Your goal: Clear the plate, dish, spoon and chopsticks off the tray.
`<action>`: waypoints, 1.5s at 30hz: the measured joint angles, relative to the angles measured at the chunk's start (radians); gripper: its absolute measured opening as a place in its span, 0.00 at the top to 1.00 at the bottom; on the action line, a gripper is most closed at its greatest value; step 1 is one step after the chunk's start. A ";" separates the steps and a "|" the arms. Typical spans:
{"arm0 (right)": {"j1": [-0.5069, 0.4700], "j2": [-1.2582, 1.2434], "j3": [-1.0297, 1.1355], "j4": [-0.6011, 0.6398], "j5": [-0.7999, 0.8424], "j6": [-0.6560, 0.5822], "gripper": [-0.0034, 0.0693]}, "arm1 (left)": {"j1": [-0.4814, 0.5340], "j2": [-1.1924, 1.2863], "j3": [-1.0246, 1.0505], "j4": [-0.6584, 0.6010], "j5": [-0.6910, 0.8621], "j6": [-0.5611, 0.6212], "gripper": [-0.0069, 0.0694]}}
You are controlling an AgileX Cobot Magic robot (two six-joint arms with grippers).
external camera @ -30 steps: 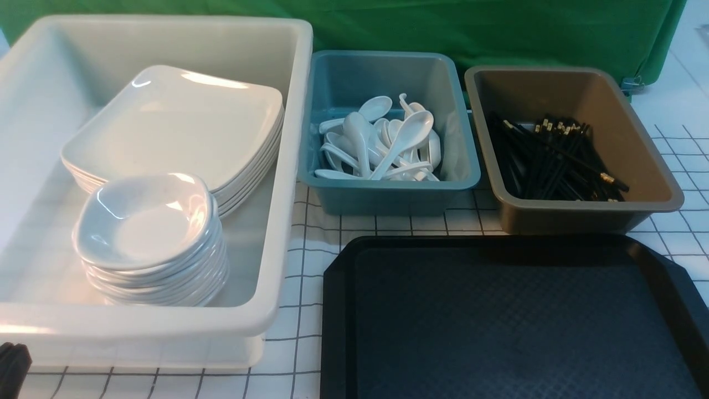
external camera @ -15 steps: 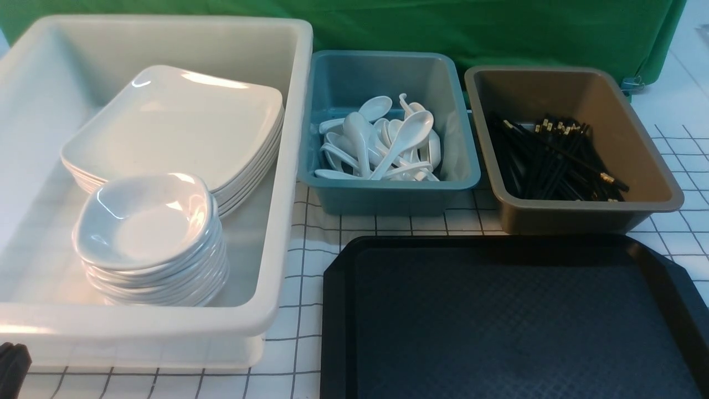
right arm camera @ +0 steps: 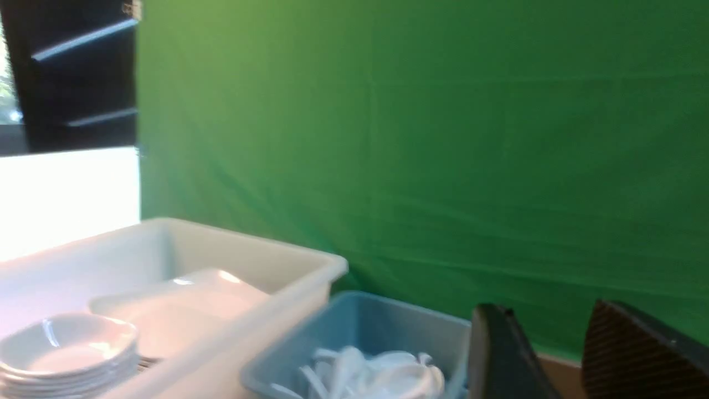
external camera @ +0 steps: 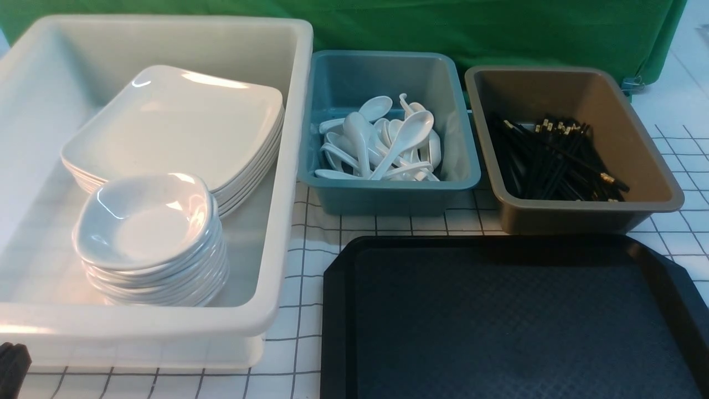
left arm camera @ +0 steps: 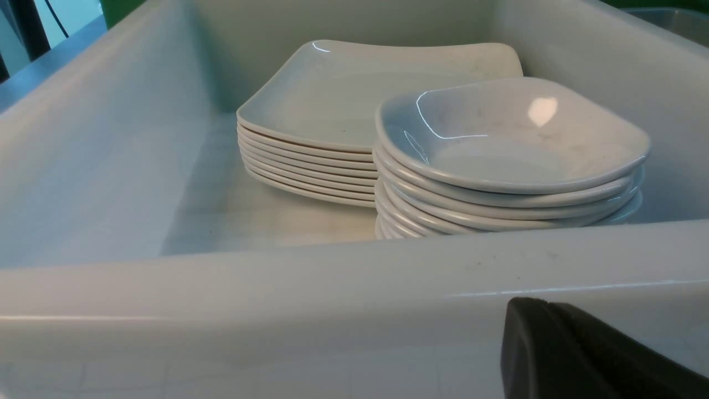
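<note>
The black tray [external camera: 339, 310] lies at the front right with nothing on it. A stack of several white plates [external camera: 177, 124] and a stack of small white dishes [external camera: 144, 221] sit inside the white tub [external camera: 291, 166]. White spoons [external camera: 382, 144] are piled in the blue bin [external camera: 388, 197]. Black chopsticks [external camera: 554, 160] lie in the brown bin [external camera: 581, 216]. My left gripper [left arm camera: 545, 303] is shut and empty, low outside the tub's near wall [left arm camera: 277, 288]; its tip [external camera: 11, 363] shows at the front-left corner. My right gripper [right arm camera: 545, 310] is open and empty, raised and facing the green backdrop.
The two bins stand behind the tray and the white tub to its left, on a white gridded tablecloth [external camera: 310, 233]. A green curtain [external camera: 443, 27] closes the back. The tub's tall near wall stands right in front of the left gripper.
</note>
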 joint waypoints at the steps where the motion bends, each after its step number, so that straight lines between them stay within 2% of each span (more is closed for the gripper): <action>1: 0.000 0.000 0.000 0.035 -0.010 -0.048 0.62 | 0.000 0.000 0.000 0.000 0.000 0.000 0.90; 2: 0.000 0.000 0.001 0.169 -0.032 -0.152 0.62 | 0.000 0.000 0.000 0.000 0.000 0.000 0.91; 3: 0.000 0.000 0.001 0.231 -0.044 -0.203 0.62 | 0.000 0.000 0.000 0.000 0.000 0.000 0.91; 8: 0.000 0.000 0.001 0.330 -0.062 -0.257 0.62 | 0.000 0.000 0.000 0.000 0.000 0.000 0.90; 14: -0.017 -0.003 0.009 0.339 -0.065 -0.286 0.62 | 0.000 0.000 0.000 0.000 0.000 0.000 0.90; 23: -0.406 -0.009 0.226 0.339 -0.030 -0.328 0.62 | 0.000 0.000 0.000 0.000 0.000 0.000 0.90; 27: -0.509 -0.037 0.383 0.339 -0.020 -0.343 0.62 | 0.000 0.000 0.000 0.000 0.000 0.000 0.90; 32: -0.536 -0.145 0.459 0.339 0.077 -0.379 0.62 | 0.000 0.000 0.000 0.000 0.000 0.000 0.90; 45: -0.537 -0.179 0.462 0.341 0.101 -0.391 0.62 | 0.000 0.000 0.000 0.000 0.002 0.000 0.90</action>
